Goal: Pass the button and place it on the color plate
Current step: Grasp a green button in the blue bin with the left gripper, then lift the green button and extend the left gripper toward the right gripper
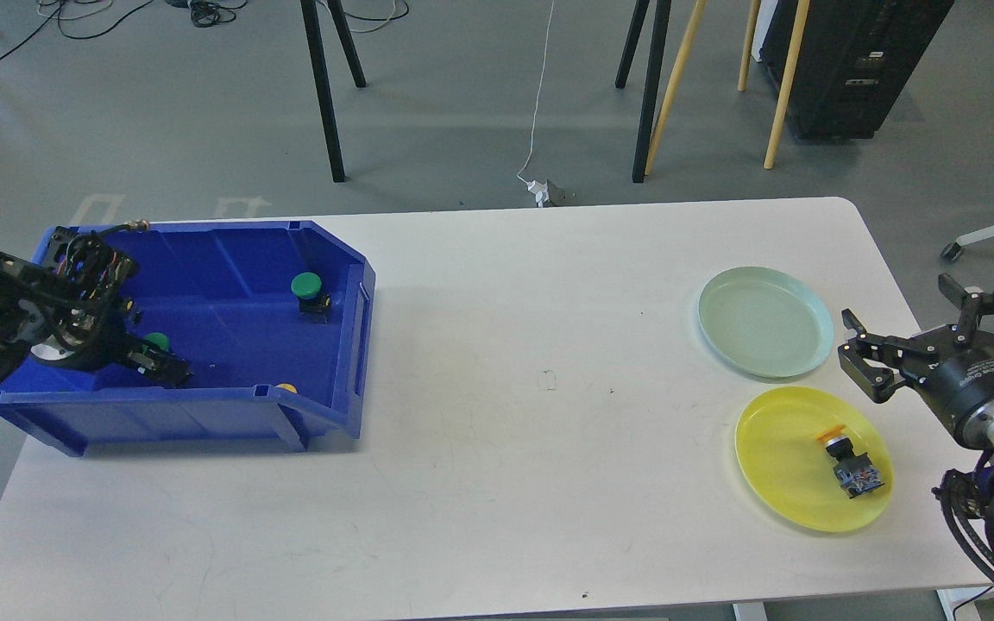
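Button on plate: a push button (848, 460) with an orange-yellow cap and a dark body showing blue and red bits, lying on its side on the yellow plate (777, 448).
Green buttons: one (309, 291) upright in the blue bin (229, 259); another (154, 343) at the left gripper (165, 366) fingertips.
Yellow cap: one (286, 388) peeks over the bin's near wall.
Left gripper: low in the bin; cannot tell its grip.
Right gripper (937, 332): fingers spread, empty, right of the pale green plate (764, 321).
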You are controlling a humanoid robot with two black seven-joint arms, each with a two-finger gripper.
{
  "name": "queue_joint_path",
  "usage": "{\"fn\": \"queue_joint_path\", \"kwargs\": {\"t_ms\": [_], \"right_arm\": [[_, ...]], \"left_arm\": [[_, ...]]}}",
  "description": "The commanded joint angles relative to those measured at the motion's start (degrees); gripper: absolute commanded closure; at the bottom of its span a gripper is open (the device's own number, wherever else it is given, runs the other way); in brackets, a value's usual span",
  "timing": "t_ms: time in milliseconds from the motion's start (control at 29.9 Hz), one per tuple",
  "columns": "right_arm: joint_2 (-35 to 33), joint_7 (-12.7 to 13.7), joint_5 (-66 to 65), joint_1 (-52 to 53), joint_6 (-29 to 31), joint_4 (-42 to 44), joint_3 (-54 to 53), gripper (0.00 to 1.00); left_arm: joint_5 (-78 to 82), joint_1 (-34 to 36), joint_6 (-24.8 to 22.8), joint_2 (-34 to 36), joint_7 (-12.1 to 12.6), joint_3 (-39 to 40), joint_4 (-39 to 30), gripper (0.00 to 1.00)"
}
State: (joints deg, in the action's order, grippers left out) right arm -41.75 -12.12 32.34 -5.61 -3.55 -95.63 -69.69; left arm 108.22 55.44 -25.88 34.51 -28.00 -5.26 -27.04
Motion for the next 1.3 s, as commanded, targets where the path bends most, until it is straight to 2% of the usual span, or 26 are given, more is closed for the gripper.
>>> {"fn": "queue_joint_path", "kwargs": {"t_ms": [0,100,134,167,201,434,535,602,735,802,869,936,1003,1069,1170,1270], "right_arm": [[0.00,-0.01,0.00,-0.28,0.04,0.09,0.00,0.00],[0.00,-0.01,-0.09,-0.72,0.04,0.09,0.00,0.00],[0.00,-0.01,-0.09,-0.72,0.04,0.09,0.00,0.00],[0.00,-0.01,-0.09,-0.98,0.04,0.09,0.00,0.00],[0.00,-0.01,-0.09,-1.33,0.12,0.09,0.00,0.00],[0.00,-0.09,-0.09,-2.30,0.12,0.09,-0.18,0.00],[0.00,-0.09,-0.09,-2.30,0.12,0.00,-0.18,0.00],[0.00,-0.09,-0.17,-2.21,0.12,0.00,-0.27,0.00],[-0.88,0.34,-8.57,-1.07,0.12,0.00,-0.18,0.00],[-0.97,0.96,-18.58,0.24,0.12,0.00,-0.09,0.00],[-0.97,2.97,-27.99,1.74,0.12,0.09,0.69,0.00],[-1.06,6.74,-38.27,3.58,0.21,0.27,2.88,0.00],[-2.45,8.51,-44.80,5.77,1.70,0.53,6.39,0.00],[-6.31,8.61,-46.23,9.28,6.42,0.71,11.48,0.00],[-10.54,8.52,-45.88,16.48,13.99,0.71,18.69,0.00],[-11.87,8.52,-39.23,25.10,17.61,1.06,25.81,0.00]], "left_arm": [[0.15,-0.07,1.36,0.12,0.00,-0.01,0.06,0.37],[0.06,-0.07,2.33,0.20,0.00,-0.01,0.06,0.51],[0.06,-0.07,2.85,0.12,0.00,-0.01,0.06,0.63],[0.06,-0.07,3.47,0.03,0.00,-0.01,0.15,0.81],[0.15,-0.07,3.99,0.03,0.00,-0.01,0.06,0.87],[-0.11,0.02,4.26,0.56,0.00,0.08,-0.47,0.92],[-0.20,1.15,3.65,1.43,0.00,1.13,-2.91,0.92],[-2.21,3.43,2.43,6.06,0.00,2.18,-9.39,0.92],[-10.98,7.57,-2.12,18.46,0.00,5.69,-28.90,0.92],[-18.35,8.36,-2.12,21.11,0.00,10.07,-36.21,0.93],[-24.95,8.10,-2.12,21.04,0.00,14.56,-40.18,0.93],[-30.67,7.66,-2.12,19.11,0.00,17.65,-42.47,0.93],[-34.90,7.66,-2.12,13.24,0.00,18.71,-41.96,0.93],[-38.42,7.58,-2.07,5.69,0.00,19.06,-39.25,0.93],[-40.01,7.49,0.65,-5.38,0.00,19.06,-30.82,0.93],[-40.19,7.49,1.63,-16.11,0.00,19.06,-21.24,0.93]]}}
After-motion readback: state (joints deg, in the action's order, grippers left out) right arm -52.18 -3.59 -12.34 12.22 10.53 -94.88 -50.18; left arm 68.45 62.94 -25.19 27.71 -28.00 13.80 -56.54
